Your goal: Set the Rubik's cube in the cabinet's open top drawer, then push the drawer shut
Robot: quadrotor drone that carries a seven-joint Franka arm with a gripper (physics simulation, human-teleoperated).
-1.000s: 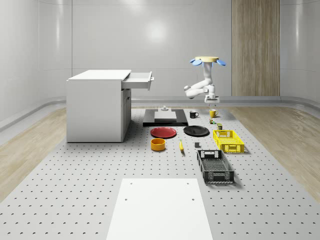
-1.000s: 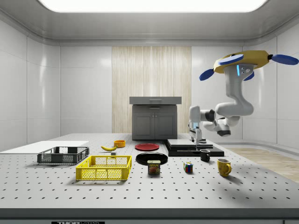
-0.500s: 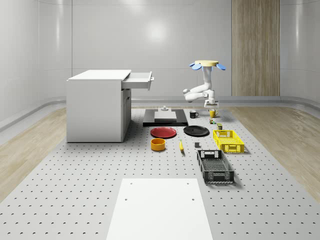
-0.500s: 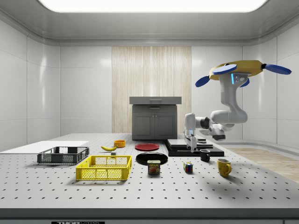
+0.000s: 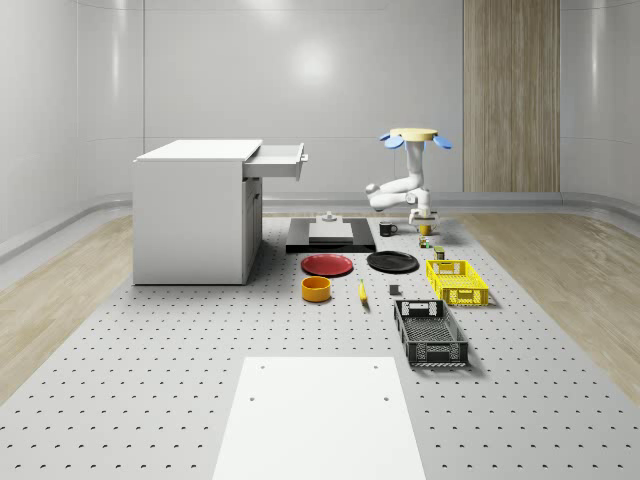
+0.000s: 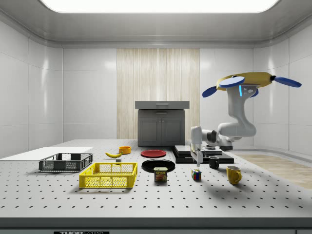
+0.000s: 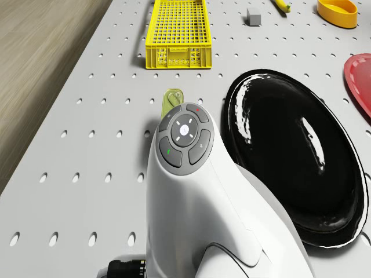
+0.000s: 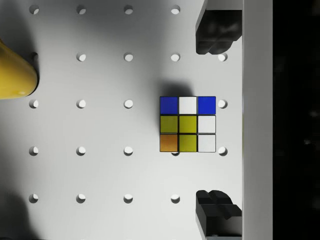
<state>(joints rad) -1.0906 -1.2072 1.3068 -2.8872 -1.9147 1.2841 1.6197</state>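
Observation:
The Rubik's cube (image 6: 196, 174) sits on the perforated table between a can and a yellow mug. In the wrist view the Rubik's cube (image 8: 187, 124) shows blue, white, yellow and orange tiles on top. My gripper (image 6: 197, 159) hangs just above it, pointing down and open; in the wrist view the gripper (image 8: 216, 120) has one dark fingertip (image 8: 215, 35) on each side of the cube, and neither touches it. The drone (image 6: 243, 80) hovers over the table's far right end in the side view. The white cabinet (image 5: 200, 210) stands at the whole-scene view's left with its top drawer (image 5: 278, 160) pulled out.
Close to the cube are a yellow mug (image 6: 233, 174), a black mug (image 6: 213, 162), a can (image 6: 160, 174) and a black plate (image 7: 295, 156). A yellow crate (image 6: 109, 175), a black crate (image 6: 66, 162) and a dark platform (image 6: 195, 153) also stand on the table.
The drone has sunk lower and drifted toward the side view's left. The arm has brought the gripper down from beside the black mug to just above the cube.

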